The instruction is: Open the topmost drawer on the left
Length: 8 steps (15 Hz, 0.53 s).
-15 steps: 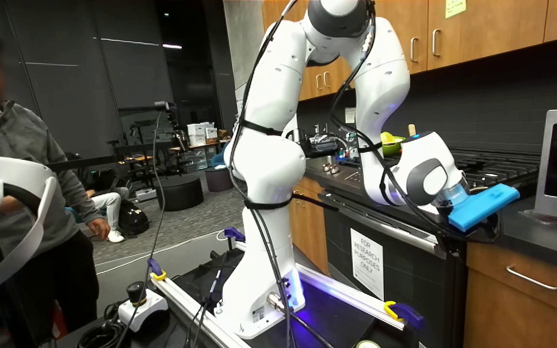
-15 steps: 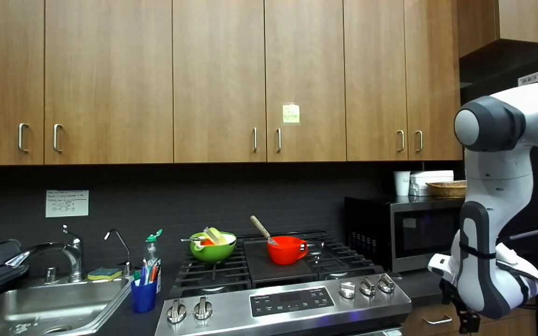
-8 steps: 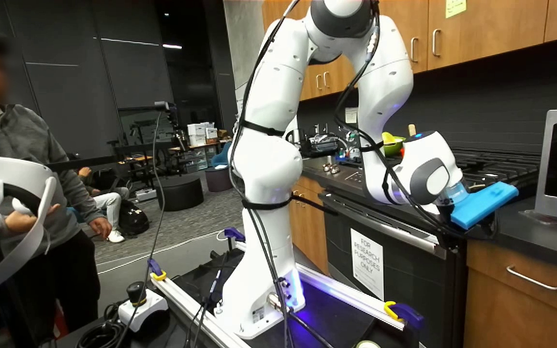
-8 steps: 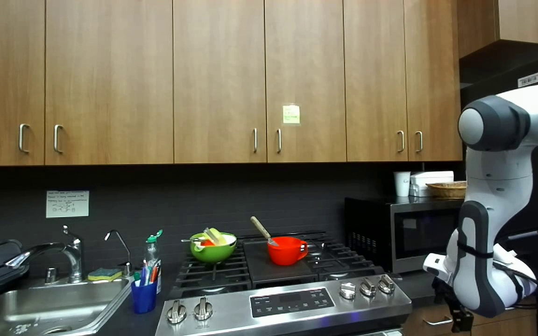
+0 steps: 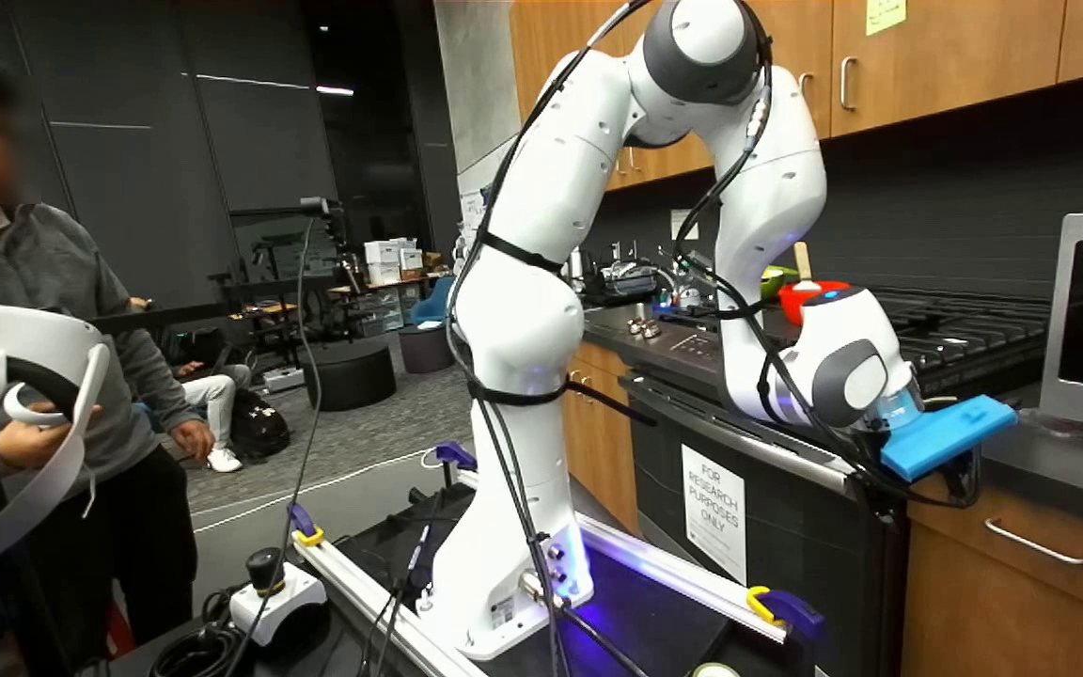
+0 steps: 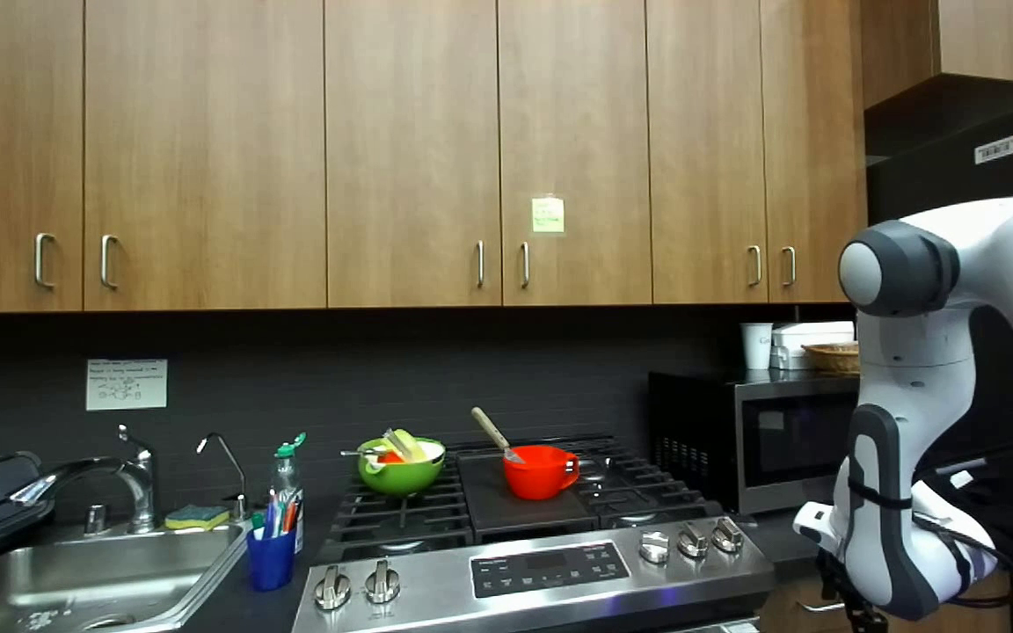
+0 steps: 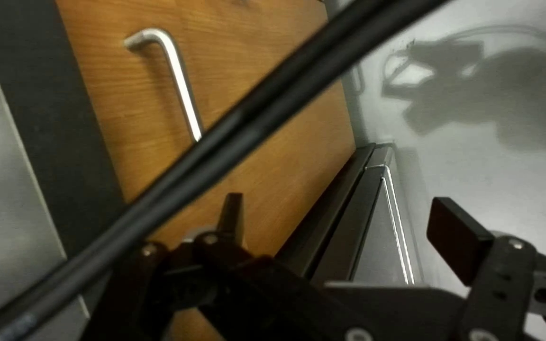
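Brown wood to aim for: the drawer point(image 5: 1059, 534), directly under the worktop point(image 5: 1068, 461) and just beside the oven point(image 5: 795, 517). Looks fully closed. To be taken by its silver handle point(image 7: 181, 85), largely visible in the wrist view, though off to one side of the jaws. Working with the jaws spread well apart, gripping nothing. Probably at the lining-up stage. Rotate to set one jaw above the handle and one below, given its level run. Centre along the handle, square to the drawer, before moving in. Watch the cable point(image 7: 235, 128), crossing the wrist view and hiding one end of the handle; could snag on the way. Then close firmly and draw straight out, without lifting or twisting, staying clear of the oven.
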{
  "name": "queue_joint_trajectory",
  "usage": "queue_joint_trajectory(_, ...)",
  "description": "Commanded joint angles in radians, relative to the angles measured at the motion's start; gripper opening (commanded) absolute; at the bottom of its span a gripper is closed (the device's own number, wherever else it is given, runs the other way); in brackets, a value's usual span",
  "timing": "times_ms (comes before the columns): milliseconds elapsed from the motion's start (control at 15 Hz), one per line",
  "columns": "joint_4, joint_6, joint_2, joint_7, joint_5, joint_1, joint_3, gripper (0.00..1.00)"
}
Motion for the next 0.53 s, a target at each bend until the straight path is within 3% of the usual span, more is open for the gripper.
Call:
queue_joint_trajectory(0, 0.056, -0.009, 0.047, 0.056, 0.001, -0.048, 0.019, 1.00)
queue_joint_trajectory(267, 0.107, 0.026, 0.078, 0.110, -0.030, -0.121, 0.067, 1.00)
queue_joint_trajectory(467, 0.170, 0.045, 0.112, 0.126, -0.024, -0.112, 0.064, 1.00)
